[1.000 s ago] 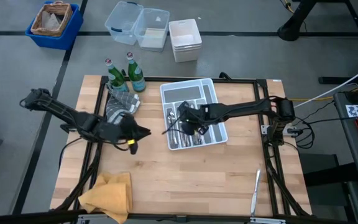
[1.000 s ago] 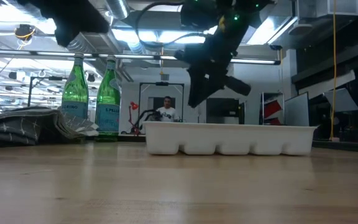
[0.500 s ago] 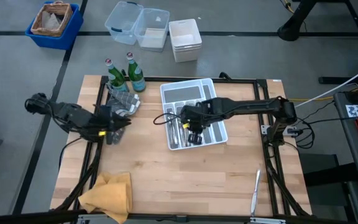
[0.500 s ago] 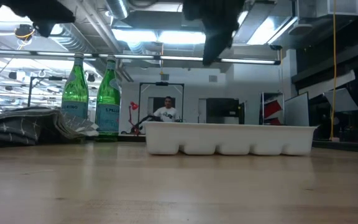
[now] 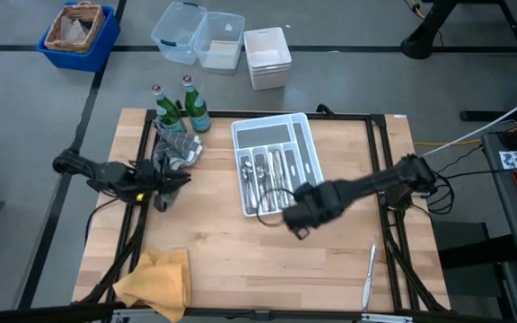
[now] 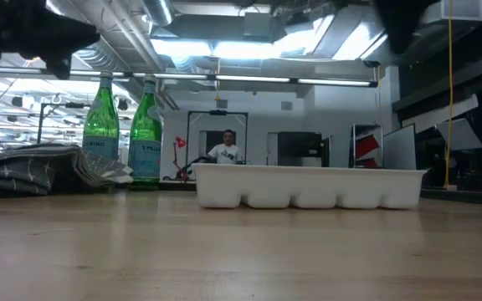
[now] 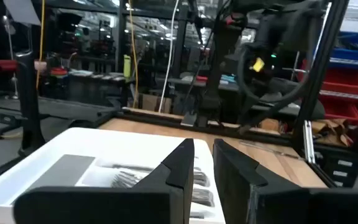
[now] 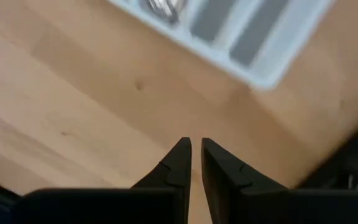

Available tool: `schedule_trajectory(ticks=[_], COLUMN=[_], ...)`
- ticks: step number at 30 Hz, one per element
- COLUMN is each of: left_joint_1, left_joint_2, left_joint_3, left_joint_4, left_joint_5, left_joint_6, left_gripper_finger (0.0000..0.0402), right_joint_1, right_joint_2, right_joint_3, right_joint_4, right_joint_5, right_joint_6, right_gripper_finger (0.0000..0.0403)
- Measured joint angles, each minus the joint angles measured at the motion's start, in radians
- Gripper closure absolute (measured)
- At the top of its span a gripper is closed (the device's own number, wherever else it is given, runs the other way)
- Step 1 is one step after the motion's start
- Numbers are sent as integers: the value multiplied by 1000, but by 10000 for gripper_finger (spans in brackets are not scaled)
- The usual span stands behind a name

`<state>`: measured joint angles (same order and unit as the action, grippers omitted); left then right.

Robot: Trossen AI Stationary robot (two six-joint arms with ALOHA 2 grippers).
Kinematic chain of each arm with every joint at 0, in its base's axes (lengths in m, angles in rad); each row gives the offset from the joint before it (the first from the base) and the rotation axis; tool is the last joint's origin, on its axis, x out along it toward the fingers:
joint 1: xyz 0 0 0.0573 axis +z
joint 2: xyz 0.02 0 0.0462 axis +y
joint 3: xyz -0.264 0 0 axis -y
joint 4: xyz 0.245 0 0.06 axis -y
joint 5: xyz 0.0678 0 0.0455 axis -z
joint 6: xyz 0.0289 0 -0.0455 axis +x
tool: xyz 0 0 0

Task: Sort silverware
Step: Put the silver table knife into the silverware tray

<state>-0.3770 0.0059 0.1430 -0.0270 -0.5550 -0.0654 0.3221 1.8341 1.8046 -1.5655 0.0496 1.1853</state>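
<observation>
Most of the silverware [image 5: 267, 176] already lies in the compartments of the white tray [image 5: 310, 144] at the back of the counter [image 5: 240, 260], so the sorting looks close to finished; one lone piece, seemingly a knife [image 5: 368, 274], lies well apart near the front right edge, and fetching it would call for the right arm to reach there. The right claw [image 5: 294, 220] hovers over bare wood just in front of the tray, fingers nearly together, empty. The left claw [image 5: 164, 184] waits by the grey cloth [image 5: 176, 148], likewise almost closed and holding nothing.
</observation>
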Motion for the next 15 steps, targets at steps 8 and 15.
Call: schedule_trajectory(ticks=[8,15], left_joint_1=[60,119], left_joint_2=[-2,3], left_joint_3=[-107,-133], left_joint_4=[97,94], left_joint_5=[59,138], left_joint_6=[-14,-36], left_gripper_finger=[353,353], right_joint_1=[191,371], right_joint_2=[3,18], right_joint_3=[0,-66], right_joint_4=[3,3], right_joint_5=[-6,-3], right_joint_6=[404,867], right_gripper_finger=[363,363])
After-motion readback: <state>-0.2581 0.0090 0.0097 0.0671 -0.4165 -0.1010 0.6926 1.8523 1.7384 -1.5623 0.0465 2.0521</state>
